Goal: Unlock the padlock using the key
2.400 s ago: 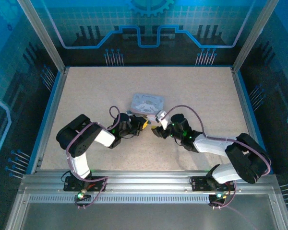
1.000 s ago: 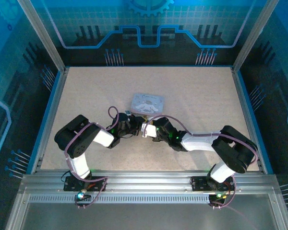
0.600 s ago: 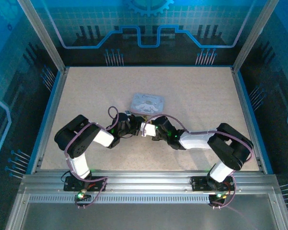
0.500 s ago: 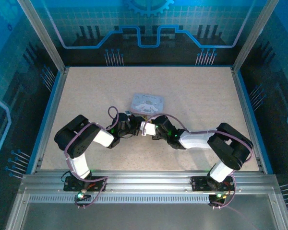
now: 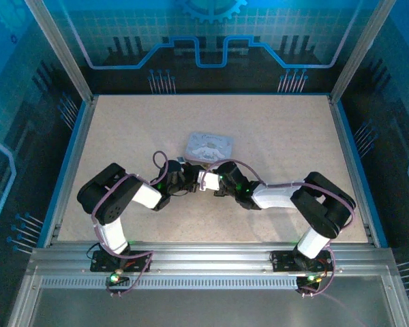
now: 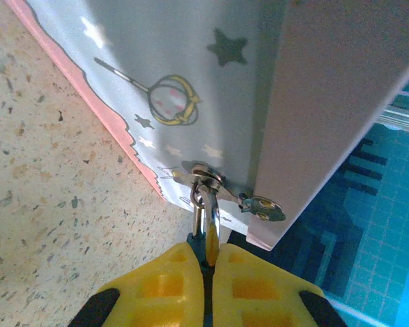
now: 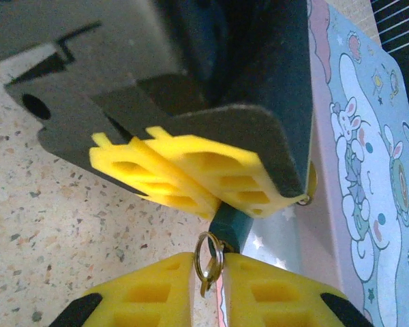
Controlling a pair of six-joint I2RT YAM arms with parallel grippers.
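The padlock (image 7: 229, 228) is a small dark teal body hanging by its thin metal shackle (image 6: 204, 212) from the clasp of the pale tin box (image 6: 170, 82). My left gripper (image 6: 205, 257) is shut on the padlock body, and its yellow fingers (image 7: 191, 174) show from the right wrist. The key (image 7: 206, 274) hangs with its ring just under the padlock. My right gripper (image 7: 208, 267) is closing on the key, with its pads on both sides of the ring. From above, the two grippers meet in front of the box (image 5: 208, 146), left gripper (image 5: 189, 182) facing right gripper (image 5: 213, 184).
The tin box lies with its cartoon lid (image 7: 368, 157) facing up, near the middle of the speckled table (image 5: 273, 129). A blue rim (image 5: 75, 157) and metal posts frame the table. Open tabletop lies behind the box and to both sides.
My right arm has reached left until its gripper met the left one, and its jaws have narrowed onto the key. The left gripper and the padlock have stayed put.
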